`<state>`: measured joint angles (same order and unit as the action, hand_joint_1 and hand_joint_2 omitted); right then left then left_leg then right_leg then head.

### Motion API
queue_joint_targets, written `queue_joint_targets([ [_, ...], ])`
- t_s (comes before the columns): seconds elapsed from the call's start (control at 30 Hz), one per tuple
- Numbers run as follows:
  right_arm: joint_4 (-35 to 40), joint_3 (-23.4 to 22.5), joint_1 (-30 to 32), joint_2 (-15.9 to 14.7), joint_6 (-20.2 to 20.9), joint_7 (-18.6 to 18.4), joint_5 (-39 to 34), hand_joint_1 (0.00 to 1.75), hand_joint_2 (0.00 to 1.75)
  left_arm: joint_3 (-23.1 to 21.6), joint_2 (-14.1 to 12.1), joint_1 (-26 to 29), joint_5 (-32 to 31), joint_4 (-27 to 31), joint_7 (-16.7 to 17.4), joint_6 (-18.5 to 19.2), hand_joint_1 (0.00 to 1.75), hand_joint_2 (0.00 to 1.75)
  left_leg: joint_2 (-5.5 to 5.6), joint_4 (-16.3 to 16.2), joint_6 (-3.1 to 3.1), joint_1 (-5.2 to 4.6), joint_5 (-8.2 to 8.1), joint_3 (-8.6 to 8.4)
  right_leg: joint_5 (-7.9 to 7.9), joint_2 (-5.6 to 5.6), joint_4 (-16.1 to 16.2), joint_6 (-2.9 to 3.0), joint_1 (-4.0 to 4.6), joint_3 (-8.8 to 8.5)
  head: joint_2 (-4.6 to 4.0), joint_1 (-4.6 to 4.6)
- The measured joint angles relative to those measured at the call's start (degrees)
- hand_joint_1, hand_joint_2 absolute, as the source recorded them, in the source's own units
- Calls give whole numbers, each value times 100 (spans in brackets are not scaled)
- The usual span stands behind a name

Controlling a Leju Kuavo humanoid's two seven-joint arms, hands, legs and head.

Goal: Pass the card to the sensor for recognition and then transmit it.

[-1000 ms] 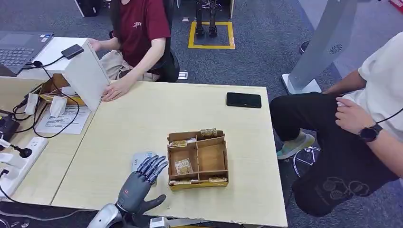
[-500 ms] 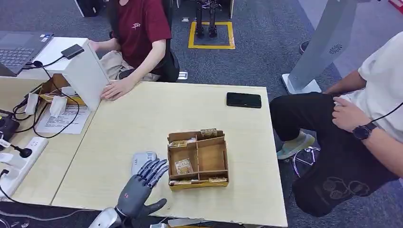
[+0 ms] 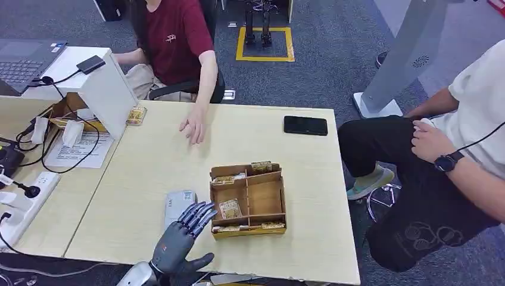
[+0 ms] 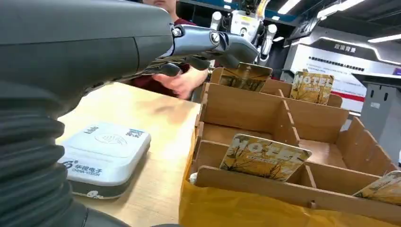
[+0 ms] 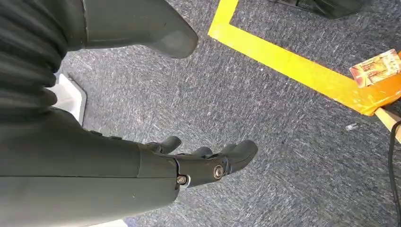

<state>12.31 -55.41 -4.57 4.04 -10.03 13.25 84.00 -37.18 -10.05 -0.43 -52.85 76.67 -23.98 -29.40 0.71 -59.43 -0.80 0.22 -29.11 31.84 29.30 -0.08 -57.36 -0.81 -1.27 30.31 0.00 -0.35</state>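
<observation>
At the near edge of the light wooden table (image 3: 149, 173), the left hand (image 3: 178, 238) is seen raised with its fingers spread and nothing held, the fingertips (image 3: 199, 211) reaching toward the near left corner of the cardboard organiser box (image 3: 248, 199). The right hand (image 5: 198, 165) is seen in its wrist view hanging above grey carpet (image 5: 265, 118) and a yellow floor marking (image 5: 293, 66), its fingers extended and empty.

Just beside the left hand, the white card reader (image 3: 179, 202) is found lying flat on the table, close against the left wall of the box. Inside the box, a hotel card (image 3: 230, 208) is seen leaning in the near left compartment; in the left wrist view it (image 4: 265, 156) stands tilted against a divider. Further cards are tucked along the far edge (image 3: 261, 165) and the near edge (image 3: 272, 225) of the box.

Farther off, a black phone (image 3: 305, 125) is lying flat near the far right corner. A person's hand (image 3: 193, 128) is reaching over the far part of the table, and a small card (image 3: 136, 115) lies beside a white upright box (image 3: 110, 95). A second person (image 3: 458, 155) is seated to the right, apart from the table.
</observation>
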Motion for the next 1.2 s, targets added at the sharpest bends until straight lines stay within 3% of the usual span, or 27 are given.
queue_joint_targets([
  [1.2, -2, 48, -7, 20, 24, -2, 52, 0, 175, -55, 245, -199, 192, -435, -4, 229, 0, 175, 0, 0, 0, 0, 0, 0, 0, 0, 0, 0, 0, 0, 0, 0],
])
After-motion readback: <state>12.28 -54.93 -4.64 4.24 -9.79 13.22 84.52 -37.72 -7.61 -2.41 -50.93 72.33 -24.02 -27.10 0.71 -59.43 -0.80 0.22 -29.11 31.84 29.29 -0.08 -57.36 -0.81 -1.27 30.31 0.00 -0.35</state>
